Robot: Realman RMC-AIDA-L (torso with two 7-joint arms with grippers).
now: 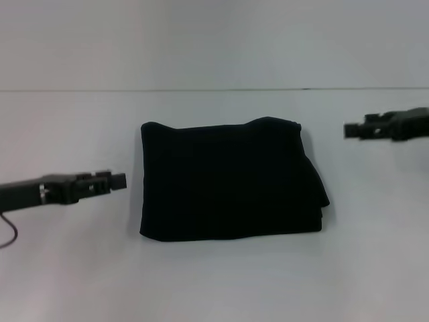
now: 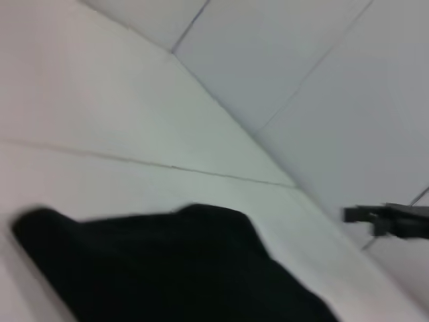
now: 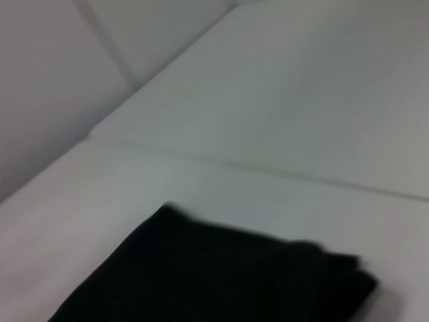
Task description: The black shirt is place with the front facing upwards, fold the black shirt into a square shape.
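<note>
Lying folded in the middle of the white table [image 1: 67, 268], the black shirt [image 1: 228, 181] is a compact, roughly rectangular bundle, wider than it is deep. Its left edge runs straight and neat, while the right side shows stacked layers that bulge out a little toward the near corner. The far edge is slightly uneven, with small humps at both far corners. No lettering or label shows on the upper face; I see only plain black cloth.

My left gripper [image 1: 119, 180] hangs just off the shirt's left edge, close beside it but not touching, its tip pointing toward the cloth. It holds nothing, and I cannot tell whether its fingers are parted or closed.

My right gripper [image 1: 350, 130] sits off the shirt's far right corner, clearly apart from the cloth, pointing inward. It too carries nothing, and I cannot tell how its fingers stand.

From my left wrist camera the shirt [image 2: 167, 268] fills the lower part of the picture as a dark slab on the table, and my right gripper [image 2: 348, 215] shows farther off beyond it. From my right wrist camera I see one corner of the shirt [image 3: 221, 275] resting flat on the table, with its layered edge at one end.
</note>
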